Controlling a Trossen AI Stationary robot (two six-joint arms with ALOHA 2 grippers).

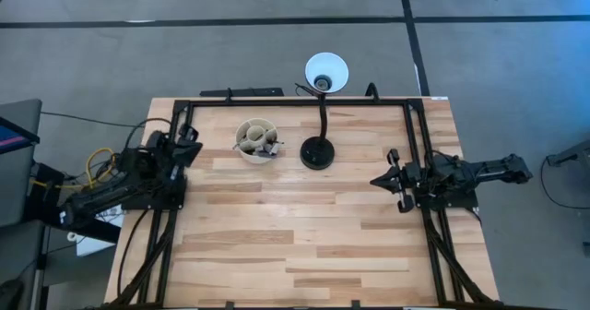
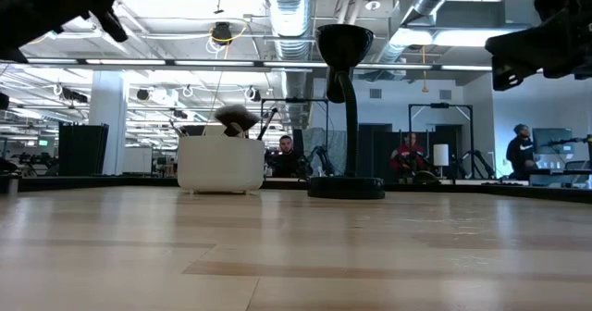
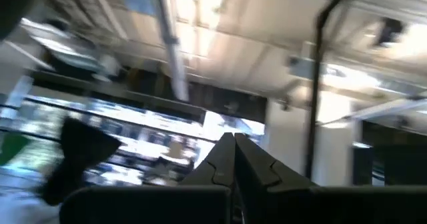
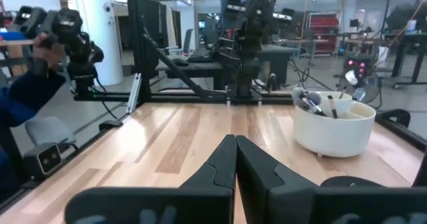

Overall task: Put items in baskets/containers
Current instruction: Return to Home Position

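Cream round cup (image 1: 239, 142), black-handled brushes (image 1: 266, 147) inside

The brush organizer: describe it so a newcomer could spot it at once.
On the wooden table, look along the far side for the black desk lamp. Beside its round base, on the left arm's side, sits a cream cup, divided inside and holding brushes, unlike the lamp's white shade.

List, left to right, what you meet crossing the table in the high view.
Left end effector → cream cup → black desk lamp → right end effector. The brushes stand inside the cup, so they get no separate place.
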